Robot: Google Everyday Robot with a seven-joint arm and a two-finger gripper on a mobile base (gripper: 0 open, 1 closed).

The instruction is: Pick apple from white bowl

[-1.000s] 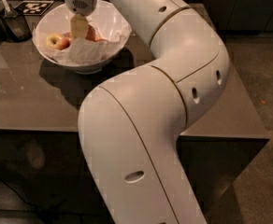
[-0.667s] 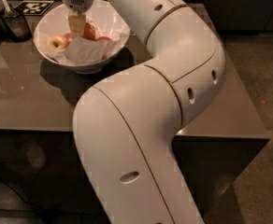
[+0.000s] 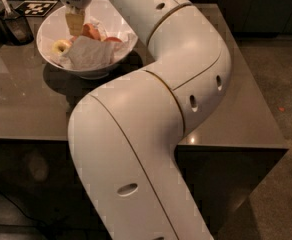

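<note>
Over the last second the arm [image 3: 186, 59] has swung its elbow to the left while the gripper [image 3: 75, 23] has slid a little to the left inside the bowl [image 3: 47, 31]. It now hangs low over the crumpled paper [image 3: 88, 54], pointing down at a slant. The apple [image 3: 91, 31], reddish-pink, now shows just to the right of the gripper tip, close enough that we cannot say whether the 2 touch. A paler yellow apple [image 3: 61, 46] lies to the tip's left and a bit nearer the camera, and it is not the 1 we want. Another patch of red peeks from behind the paper further right of the tip, and we cannot tell what it is. Whether the gripper is released or clenched we cannot tell, as it shows only as 1 tan slab below the wrist. Nothing appears lifted, and the apple sits in the bowl on the table [image 3: 26, 109]. We judge the leftward shift to be a last alignment before the grasp. The task is at the grasp stage, with lifting not yet done. The risk we see is the gripper coming down beside the apple and nudging it into the paper.
</note>
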